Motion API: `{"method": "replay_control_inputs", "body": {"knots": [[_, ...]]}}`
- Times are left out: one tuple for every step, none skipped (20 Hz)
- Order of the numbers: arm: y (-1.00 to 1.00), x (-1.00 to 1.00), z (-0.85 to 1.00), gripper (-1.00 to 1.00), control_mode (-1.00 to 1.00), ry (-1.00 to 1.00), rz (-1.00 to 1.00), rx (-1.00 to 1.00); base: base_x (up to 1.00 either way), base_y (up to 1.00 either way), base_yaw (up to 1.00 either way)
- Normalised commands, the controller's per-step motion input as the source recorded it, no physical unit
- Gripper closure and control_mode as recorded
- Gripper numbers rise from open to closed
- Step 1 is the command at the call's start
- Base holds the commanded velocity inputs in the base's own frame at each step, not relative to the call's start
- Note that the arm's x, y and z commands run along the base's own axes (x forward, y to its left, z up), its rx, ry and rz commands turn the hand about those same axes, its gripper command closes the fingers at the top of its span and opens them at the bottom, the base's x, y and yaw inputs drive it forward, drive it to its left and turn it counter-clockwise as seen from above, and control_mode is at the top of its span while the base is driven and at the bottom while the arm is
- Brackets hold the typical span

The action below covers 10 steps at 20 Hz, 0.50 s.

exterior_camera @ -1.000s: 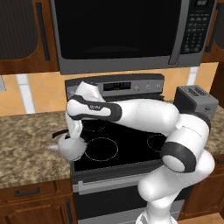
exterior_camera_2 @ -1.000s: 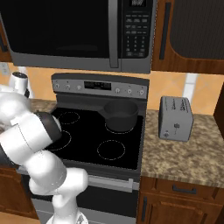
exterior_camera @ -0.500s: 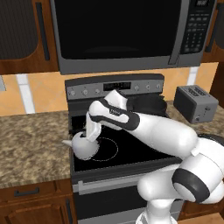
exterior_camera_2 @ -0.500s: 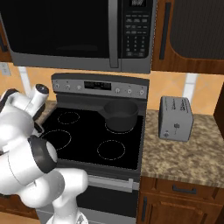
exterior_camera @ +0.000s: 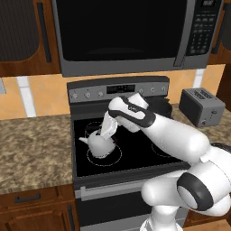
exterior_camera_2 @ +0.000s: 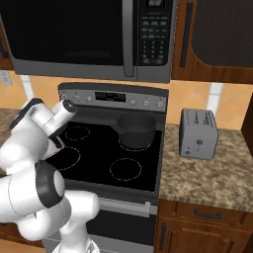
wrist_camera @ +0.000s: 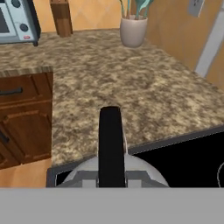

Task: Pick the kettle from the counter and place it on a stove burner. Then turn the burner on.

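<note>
Gripper, left of centre in the left base view, clamped on the dark arched handle of the kettle. Kettle over the widest dotted ring, the stove burner, at the lower left of the black glass; whether touching or just above, cannot tell. Spout aimed left, toward the counter. Body kept upright, probably for a level set-down. Dark pot on the far ring, well apart. Knobs on the back panel untouched, burner not yet on.
</note>
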Motion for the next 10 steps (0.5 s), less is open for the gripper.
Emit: {"method": "replay_control_inputs", "body": {"knots": [[-0.26,0.25,0.00,1.00,-1.00,0.00,-0.08,0.15,0.00,0.00,0.00],[-0.21,0.21,-0.03,1.00,-1.00,0.00,-0.07,0.14,0.00,0.00,0.00],[-0.11,0.14,-0.12,1.00,-1.00,0.00,-0.06,0.11,0.00,0.00,0.00],[-0.03,0.06,-0.25,1.00,-1.00,0.00,-0.05,0.07,0.00,0.00,0.00],[0.00,0.04,-0.30,1.00,-1.00,0.00,-0.05,0.05,0.00,0.00,0.00],[0.00,0.05,-0.36,1.00,-1.00,0.01,-0.04,0.05,0.00,0.00,0.00],[0.00,0.08,-0.39,1.00,-1.00,0.00,-0.03,0.05,0.00,0.00,0.00],[0.00,0.08,-0.36,1.00,-1.00,0.00,-0.02,0.05,0.00,0.00,0.00],[0.00,0.04,-0.36,1.00,-1.00,0.00,-0.02,0.04,0.00,0.00,0.00],[0.00,0.01,-0.41,1.00,-1.00,0.00,-0.02,0.05,0.00,0.00,0.00]]}}
